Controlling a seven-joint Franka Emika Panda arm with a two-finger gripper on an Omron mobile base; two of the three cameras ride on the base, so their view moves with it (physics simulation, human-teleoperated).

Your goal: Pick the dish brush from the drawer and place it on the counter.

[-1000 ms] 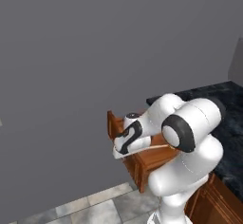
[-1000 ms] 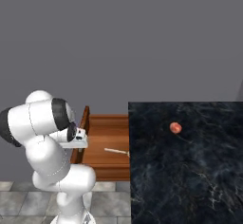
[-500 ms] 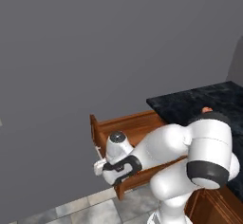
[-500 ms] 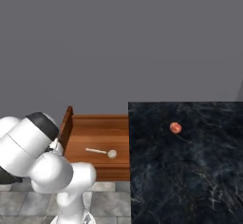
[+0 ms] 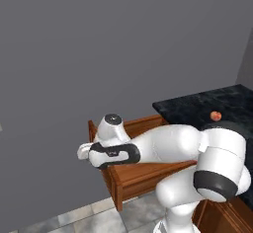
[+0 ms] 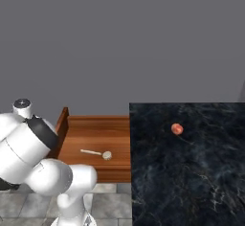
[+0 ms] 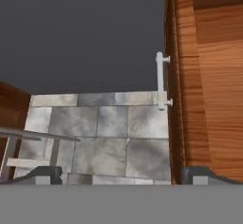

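The drawer (image 6: 98, 136) stands pulled out to the left of the counter (image 6: 191, 182). The dish brush (image 6: 95, 152) lies on the drawer's floor, round head toward the counter. My arm (image 5: 158, 145) reaches left across the drawer to its front panel (image 5: 148, 177). In the hand view my gripper (image 7: 124, 175) is open wide and holds nothing. It looks down on the drawer's front panel (image 7: 173, 76) and its silver handle (image 7: 161, 80). One fingertip (image 7: 45, 174) is over the floor, the other (image 7: 204, 174) over the drawer's inside (image 7: 216, 85).
A small red-orange fruit (image 6: 177, 129) sits on the counter (image 5: 207, 106). Grey-tiled floor (image 7: 104, 128) lies in front of the drawer, a plain grey wall (image 6: 119, 43) behind it. Another wooden cabinet front (image 7: 10, 99) with a bar handle (image 7: 40, 135) is at the hand view's left.
The drawer has slid further out to the left, baring the whole brush. My arm has swung left and down with the drawer's front. The jaws stayed open.
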